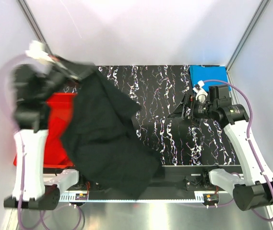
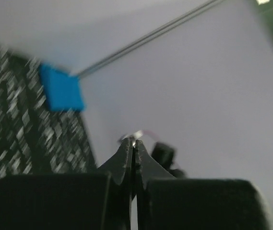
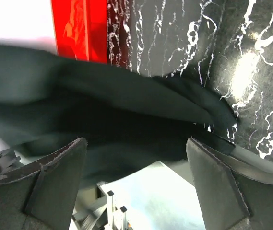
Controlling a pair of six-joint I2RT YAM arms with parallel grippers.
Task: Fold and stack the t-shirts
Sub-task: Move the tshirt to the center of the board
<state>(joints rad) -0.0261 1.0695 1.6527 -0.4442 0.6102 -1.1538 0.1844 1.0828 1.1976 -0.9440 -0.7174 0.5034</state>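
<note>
At nine o'clock on the black white-veined table top [image 1: 174, 81], a rigid red plastic tub [image 1: 59, 115], more than half covered by arm and cloth. Inside it, in the right wrist view, something red and creased, too unclear to name. Draped across the tub's right side and the table's left half, a black soft-fabric t-shirt [image 1: 107, 139], long axis from eleven o'clock down to five o'clock, upper end lifted off the surface, lower end spilling past the near edge around six o'clock. Pinched at that upper end by the left gripper [image 2: 134, 143], fingers pressed flat together in its own view; the bite on the cloth itself lost to motion blur overhead. At two o'clock, in the far right corner, a bright blue t-shirt [image 1: 206, 75] lying as a flat rectangle, partly cut off by the right arm. Near three o'clock, the right gripper [image 3: 136, 143], spread wide, holding nothing, facing the hanging black cloth. Neck and sleeves of the black shirt impossible to pick out.
</note>
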